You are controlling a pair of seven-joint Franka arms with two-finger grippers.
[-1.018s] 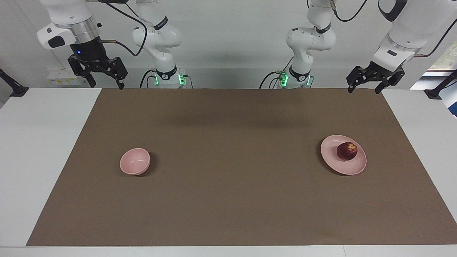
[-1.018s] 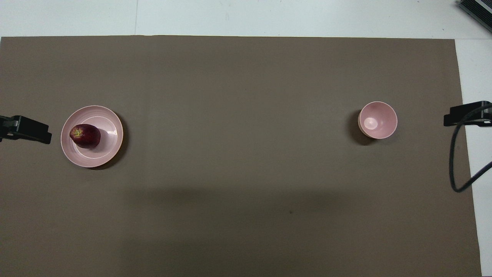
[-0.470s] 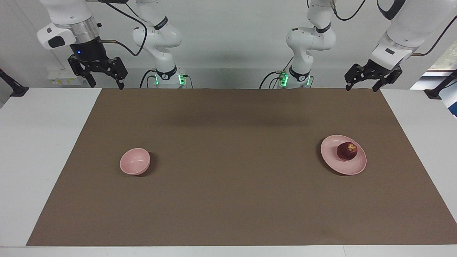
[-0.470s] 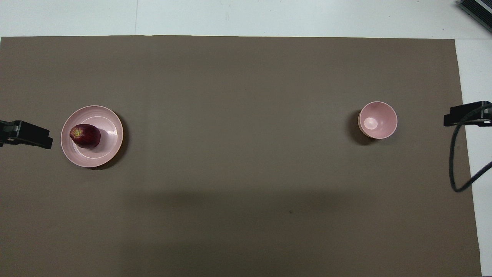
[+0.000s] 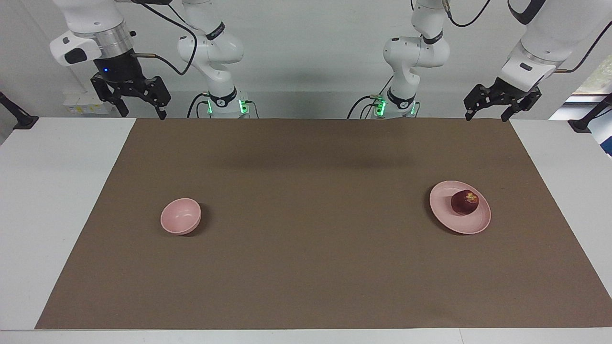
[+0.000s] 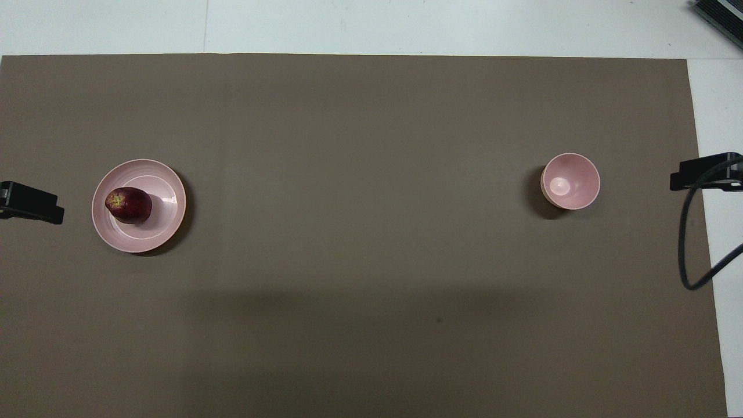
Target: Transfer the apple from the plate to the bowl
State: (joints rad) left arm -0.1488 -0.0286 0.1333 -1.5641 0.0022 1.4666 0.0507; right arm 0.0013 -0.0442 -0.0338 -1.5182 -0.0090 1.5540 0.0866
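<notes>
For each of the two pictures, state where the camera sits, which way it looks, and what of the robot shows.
Facing view: high across the table, looking toward the robots; both arms, left tool, right tool.
Overhead view: above the robots' end, looking steeply down; only tool tips.
Shared: apple on plate, bowl, brown mat.

Brown mat (image 5: 306, 248) covers white table (image 5: 52, 191) (edges bare).

Bare mat (image 5: 311, 191) lies between plate (image 5: 466, 223) and bowl (image 5: 180, 216).
</notes>
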